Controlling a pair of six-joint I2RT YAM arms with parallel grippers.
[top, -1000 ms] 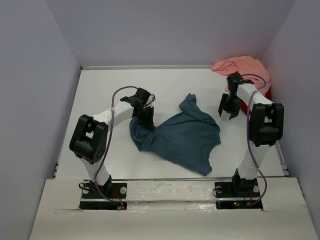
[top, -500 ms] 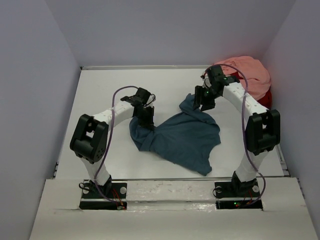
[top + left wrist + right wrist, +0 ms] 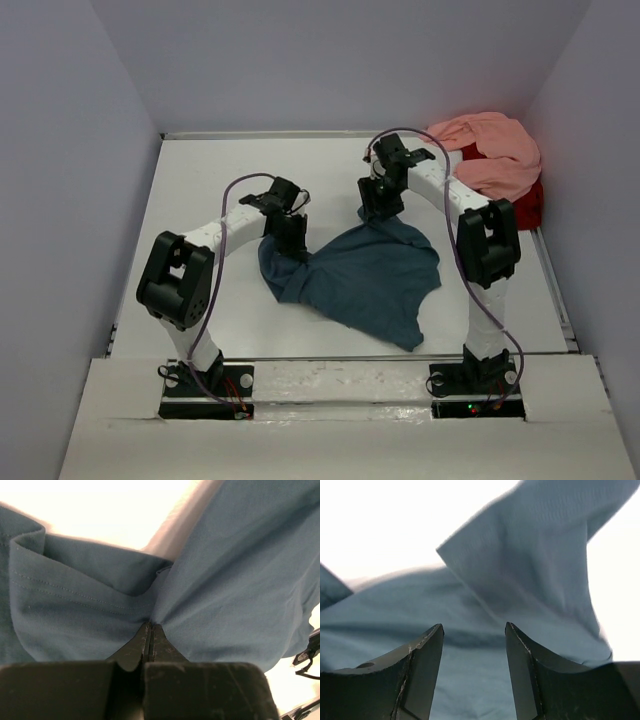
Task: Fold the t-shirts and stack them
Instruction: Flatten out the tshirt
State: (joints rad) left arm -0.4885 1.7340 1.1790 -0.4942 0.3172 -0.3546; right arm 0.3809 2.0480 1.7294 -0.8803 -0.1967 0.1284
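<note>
Teal-blue t-shirt (image 3: 370, 280) – left hand (image 3: 151, 626) clamps it, right hand (image 3: 474, 628) gaping

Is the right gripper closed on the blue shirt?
No, the right gripper stands open, and the blue shirt lies beyond it, not pinched in it.

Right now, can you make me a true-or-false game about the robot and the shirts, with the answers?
1. The left fingers are pinched shut on the blue shirt. True.
2. The right fingers are holding the pink shirt. False: they are open over a corner of the blue shirt, holding nothing.
3. The pink shirt lies at the far right corner of the table. True.
4. The blue shirt is neatly folded. False: it lies spread out and crumpled.
5. The red shirt lies on top of the pink one. False: only a bit of red peeks out from under the pink.
</note>
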